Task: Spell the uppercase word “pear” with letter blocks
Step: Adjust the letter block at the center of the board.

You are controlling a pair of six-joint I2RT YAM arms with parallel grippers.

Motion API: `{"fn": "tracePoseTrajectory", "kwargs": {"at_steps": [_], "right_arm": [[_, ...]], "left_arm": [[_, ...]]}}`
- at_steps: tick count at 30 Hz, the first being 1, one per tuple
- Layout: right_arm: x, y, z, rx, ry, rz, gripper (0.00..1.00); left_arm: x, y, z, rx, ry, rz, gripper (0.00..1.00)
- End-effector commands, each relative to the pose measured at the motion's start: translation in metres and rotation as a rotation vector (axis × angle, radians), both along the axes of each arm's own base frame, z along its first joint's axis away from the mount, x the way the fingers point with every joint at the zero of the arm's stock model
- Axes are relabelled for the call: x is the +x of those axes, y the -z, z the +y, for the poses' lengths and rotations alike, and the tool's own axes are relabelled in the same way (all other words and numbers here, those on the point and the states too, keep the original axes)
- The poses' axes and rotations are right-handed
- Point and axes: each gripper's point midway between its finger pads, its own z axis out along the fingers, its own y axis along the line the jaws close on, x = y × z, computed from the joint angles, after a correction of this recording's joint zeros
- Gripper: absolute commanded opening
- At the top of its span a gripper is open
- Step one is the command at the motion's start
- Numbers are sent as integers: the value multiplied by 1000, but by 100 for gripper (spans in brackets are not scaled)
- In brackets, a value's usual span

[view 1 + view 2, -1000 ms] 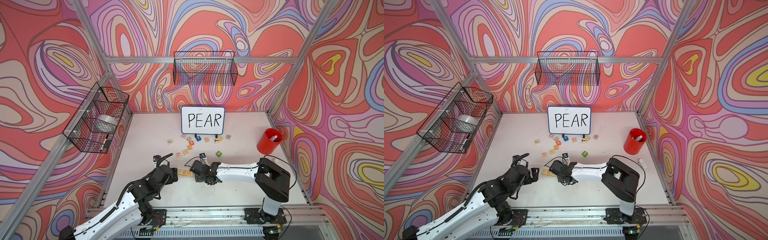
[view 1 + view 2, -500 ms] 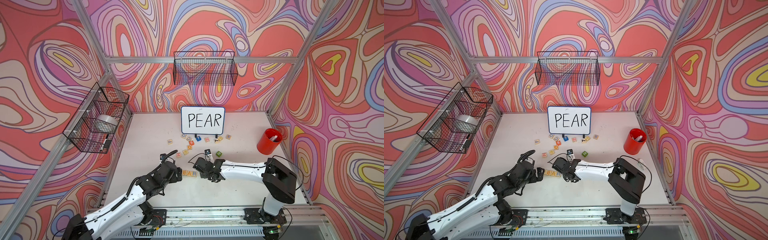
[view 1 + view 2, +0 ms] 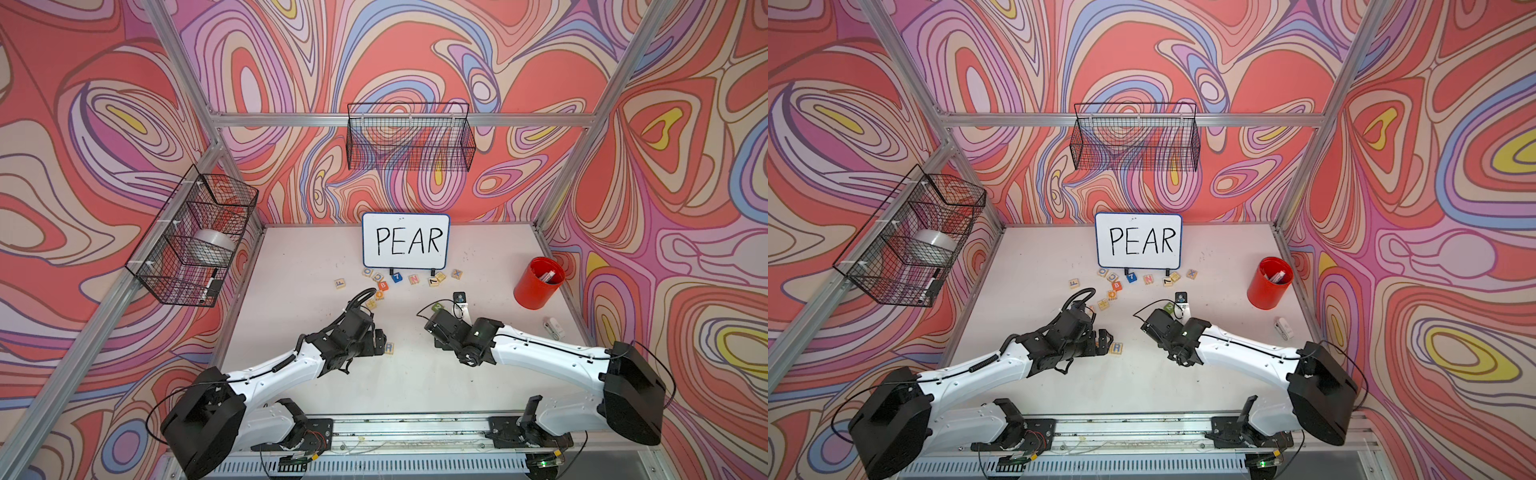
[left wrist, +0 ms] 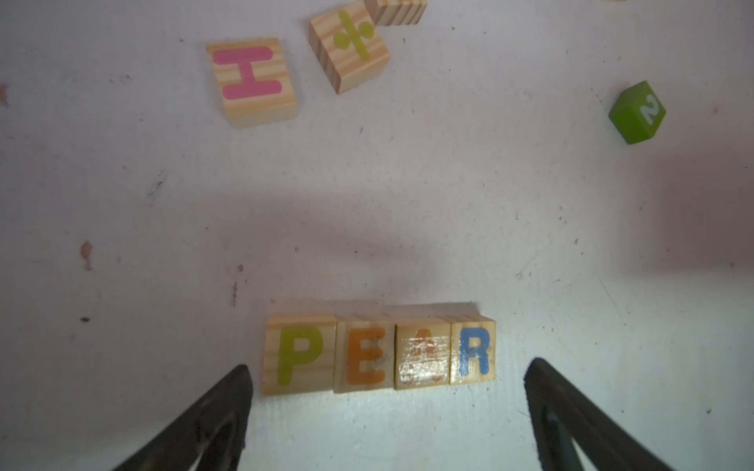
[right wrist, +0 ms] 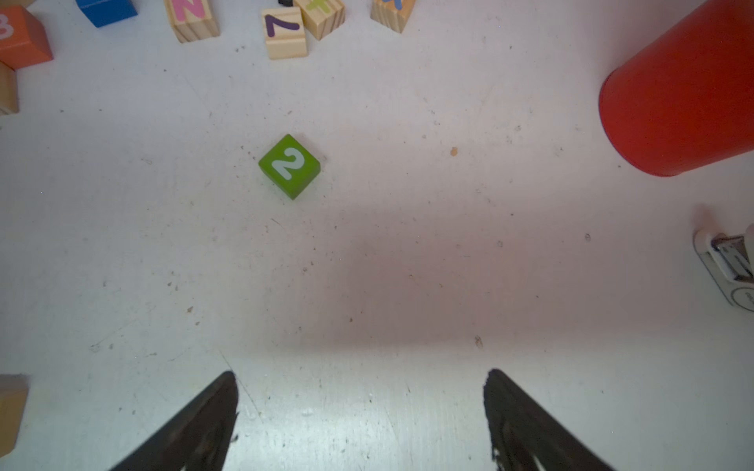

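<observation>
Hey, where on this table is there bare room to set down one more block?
Bare: the wide stretch between the green 2 cube and the red cup; the front strip from the spelled row toward the rail. Crowded: the loose blocks in front of the whiteboard.

Four lined-up letter blocks (image 4: 379, 352), two wire baskets (image 3: 409, 137), one whiteboard (image 3: 405, 241), one cup (image 3: 536, 286)

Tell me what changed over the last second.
The right gripper pulled back from the letter blocks to its own side, jaws open and empty. The left gripper advanced over the row, jaws open astride it, hiding most of it in both top views. The row, whiteboard and red cup stayed put.
</observation>
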Motion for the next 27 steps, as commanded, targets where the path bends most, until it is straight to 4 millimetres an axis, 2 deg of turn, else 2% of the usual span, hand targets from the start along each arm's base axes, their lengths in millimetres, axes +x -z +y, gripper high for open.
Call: {"fn": "tracePoseTrajectory", "kwargs": {"at_steps": [1, 6, 10, 13, 20, 24, 27], "right_arm": [[-3, -4, -14, 0, 48, -25, 97], [-4, -5, -19, -6, 54, -27, 97], [-4, -5, -19, -10, 53, -28, 97], [-2, -4, -19, -11, 53, -28, 97], [0, -6, -21, -16, 60, -37, 97], [0, -9, -30, -20, 91, -48, 98], [3, -13, -46, -12, 135, -69, 99]], "left_arm": [[8, -7, -14, -51, 18, -11, 98], [10, -6, -9, -42, -14, -13, 98], [11, -21, -6, -62, -25, -58, 98], [10, -28, 4, -38, -52, -86, 100], [5, -16, 18, 21, -76, -66, 100], [7, -19, 23, 36, -100, -79, 100], [6, -27, 39, 85, -128, -109, 100]]}}
